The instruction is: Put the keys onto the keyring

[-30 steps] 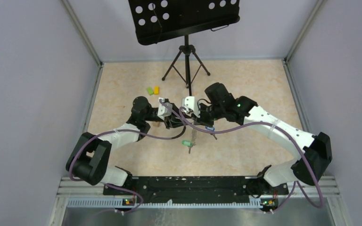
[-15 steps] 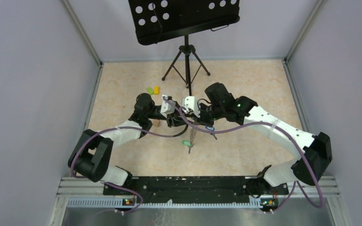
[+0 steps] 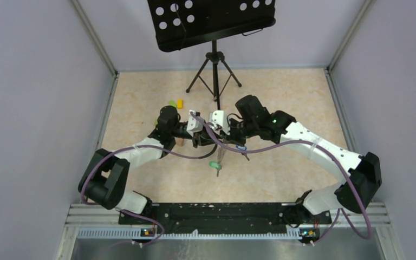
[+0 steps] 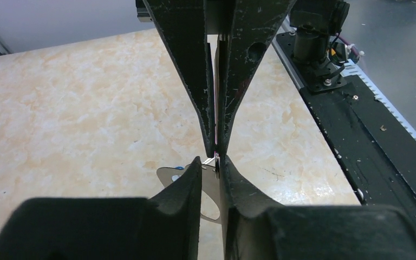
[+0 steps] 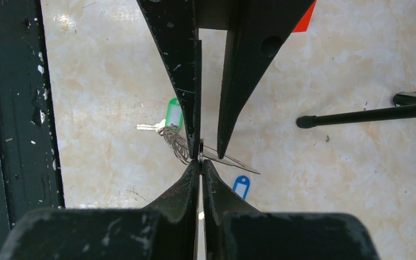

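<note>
I am clamping the keyring (image 4: pixel 210 189), a thin silvery metal loop, between the closed fingertips of my right tool (image 5: pixel 200 165) at the centre of the frame above the tabletop (image 5: pixel 114 81). My left tool (image 4: pixel 211 168) is meeting it head-on, jaws standing narrowly apart around the same loop. A fine metallic chain (image 5: pixel 177 146) is hanging left of centre beside the green-tagged key (image 5: pixel 173 115), and the blue tag (image 5: pixel 241 187) is showing lower right of my fingertips.

Left pincer (image 4: pixel 211 160), right pincer (image 5: pixel 200 162) tip to tip above table (image 3: pixel 141 97); key (image 3: pixel 214 164) before them; tripod stand (image 3: pixel 214 76) behind.
</note>
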Robot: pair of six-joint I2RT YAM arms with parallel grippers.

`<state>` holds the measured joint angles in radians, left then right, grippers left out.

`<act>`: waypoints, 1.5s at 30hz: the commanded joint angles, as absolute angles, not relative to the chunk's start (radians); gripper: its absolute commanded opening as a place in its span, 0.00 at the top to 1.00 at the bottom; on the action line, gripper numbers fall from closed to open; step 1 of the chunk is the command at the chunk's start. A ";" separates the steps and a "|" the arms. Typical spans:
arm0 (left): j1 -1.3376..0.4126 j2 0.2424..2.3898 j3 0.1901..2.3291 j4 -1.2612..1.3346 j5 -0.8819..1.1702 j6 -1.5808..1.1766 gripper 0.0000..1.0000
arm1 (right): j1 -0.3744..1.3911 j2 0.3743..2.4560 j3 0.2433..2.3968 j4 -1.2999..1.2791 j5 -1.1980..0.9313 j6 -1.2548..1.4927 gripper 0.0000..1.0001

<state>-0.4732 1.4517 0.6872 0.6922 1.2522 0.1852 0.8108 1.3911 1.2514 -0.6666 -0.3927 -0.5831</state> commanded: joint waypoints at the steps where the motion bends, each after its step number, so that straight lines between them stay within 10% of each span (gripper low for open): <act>1: -0.482 1.461 0.727 0.680 1.276 0.211 0.81 | 0.825 1.380 1.295 -0.631 -0.398 -0.574 1.00; 13: -0.483 1.467 0.715 0.793 1.270 0.091 1.00 | 0.811 1.348 1.262 -0.567 -0.406 -0.534 1.00; 25: -0.443 1.611 0.610 1.788 1.241 -0.786 1.00 | 0.579 1.194 1.039 -0.254 -0.835 -0.416 0.65; 45: -0.443 1.604 0.564 1.792 1.186 -0.790 1.00 | 0.569 1.261 0.958 -0.131 -0.927 -0.337 0.62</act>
<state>-0.4458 1.6234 0.5663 1.5074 1.2057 -0.7589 0.5735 1.2442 0.9688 -0.1841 -0.9047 -0.3500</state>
